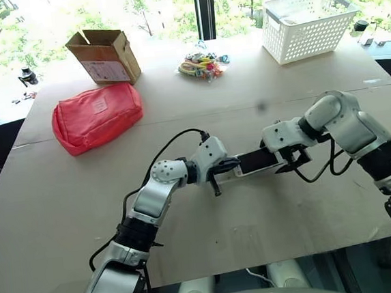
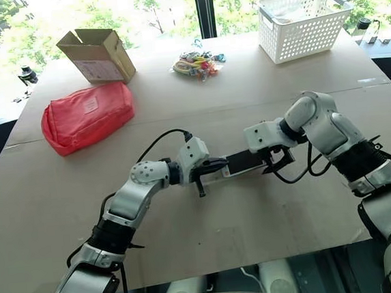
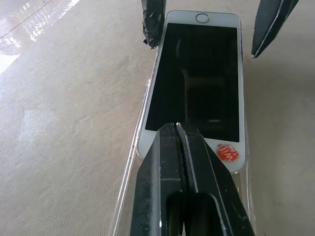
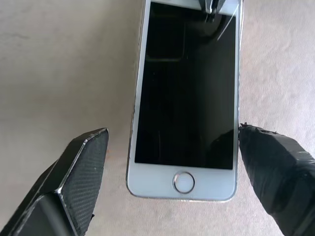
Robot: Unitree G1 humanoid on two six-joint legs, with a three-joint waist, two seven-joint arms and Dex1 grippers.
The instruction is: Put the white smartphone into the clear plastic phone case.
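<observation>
The white phone (image 3: 197,83) lies flat, screen up, in the middle of the table (image 1: 256,210), sitting partly on the clear case (image 3: 129,182). The left gripper (image 3: 179,135) is squeezed shut, its tips over the phone's left end. The right gripper (image 4: 172,152) stands wide open around the phone's right end, holding nothing.

The left gripper (image 3: 179,129), fingers pressed together, rests on the near end of the white smartphone (image 3: 197,78), beside a red sticker (image 3: 227,152) at four o'clock. The phone lies screen-up partly on the clear plastic phone case (image 3: 129,182) on the tan counter (image 3: 64,123). The right gripper (image 3: 209,32) straddles its far, home-button end.
</observation>
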